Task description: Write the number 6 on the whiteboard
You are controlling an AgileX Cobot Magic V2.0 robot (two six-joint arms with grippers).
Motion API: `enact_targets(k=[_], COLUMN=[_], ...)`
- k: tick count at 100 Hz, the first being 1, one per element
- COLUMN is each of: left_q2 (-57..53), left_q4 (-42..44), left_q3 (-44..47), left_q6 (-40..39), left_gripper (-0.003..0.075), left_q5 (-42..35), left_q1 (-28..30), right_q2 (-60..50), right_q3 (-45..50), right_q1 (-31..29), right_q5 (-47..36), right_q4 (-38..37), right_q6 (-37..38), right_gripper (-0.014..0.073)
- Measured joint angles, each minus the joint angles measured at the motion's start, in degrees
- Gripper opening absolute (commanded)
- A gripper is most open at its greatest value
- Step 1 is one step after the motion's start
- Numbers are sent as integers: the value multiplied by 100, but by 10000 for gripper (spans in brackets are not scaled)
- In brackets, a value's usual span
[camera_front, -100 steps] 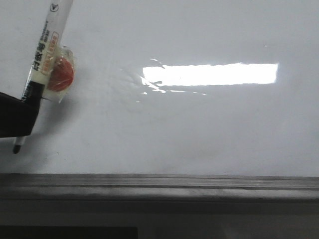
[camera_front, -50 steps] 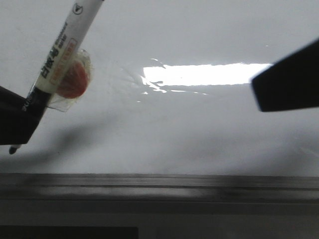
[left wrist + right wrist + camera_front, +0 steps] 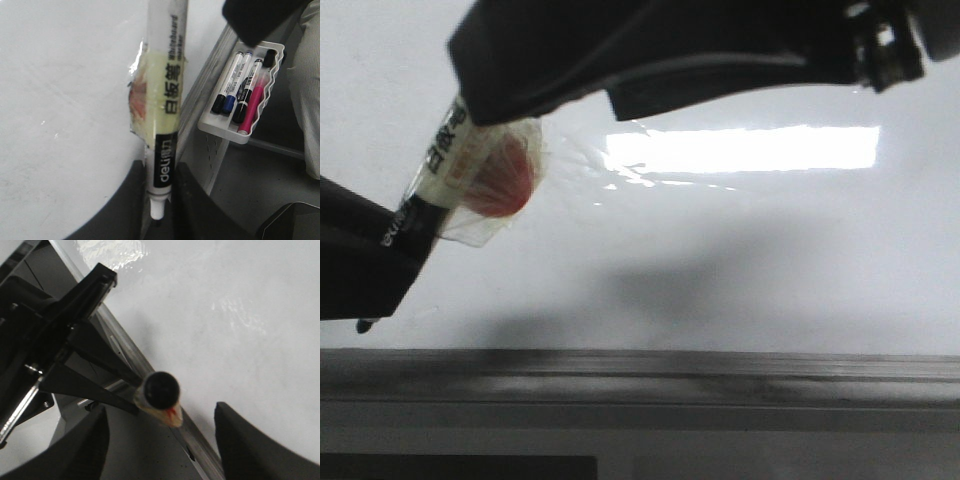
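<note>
A white marker (image 3: pixel 165 115) printed "deli" and "Whiteboard marker", with Chinese characters, sits clamped in the left gripper (image 3: pixel 159 200) at lower left of the front view. The right gripper (image 3: pixel 160 435), fingers spread, surrounds its cap end. The whiteboard (image 3: pixel 740 260) fills the background, bare of writing.

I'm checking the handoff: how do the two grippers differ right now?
The left gripper is shut on the marker near its tip; the right gripper is open, its fingers either side of the marker's cap end without touching. In the front view, left sits low, right reaches across above. Both are black.
</note>
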Motion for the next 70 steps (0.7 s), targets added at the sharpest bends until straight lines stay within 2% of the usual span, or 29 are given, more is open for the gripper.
enact_targets(k=[20, 29, 41, 52, 57, 61, 62, 70], left_q2=[0, 0, 0, 0, 0, 0, 0, 0], left_q4=[5, 5, 5, 13, 2, -14, -24, -52], left_q3=[0, 0, 0, 0, 0, 0, 0, 0], left_q6=[0, 0, 0, 11, 11, 11, 11, 11], left_gripper=[-19, -19, -19, -13, 23, 102, 102, 288], left_q5=[-35, -47, -47, 3, 25, 20, 20, -19], left_q1=[-4, -4, -4, -4, -4, -4, -4, -4], right_q2=[261, 316, 375, 444, 469, 479, 479, 483], right_q3=[-123, -123, -123, -137, -142, -152, -152, -166], right_q1=[112, 112, 112, 102, 102, 102, 102, 102], right_q5=[-323, -543, -584, -591, -591, -591, -591, -591], right_q4=[167, 295, 489, 616, 631, 631, 631, 634], right_q6=[0, 0, 0, 0, 0, 0, 0, 0], right_gripper=[323, 204, -72, -61, -61, -61, -61, -61])
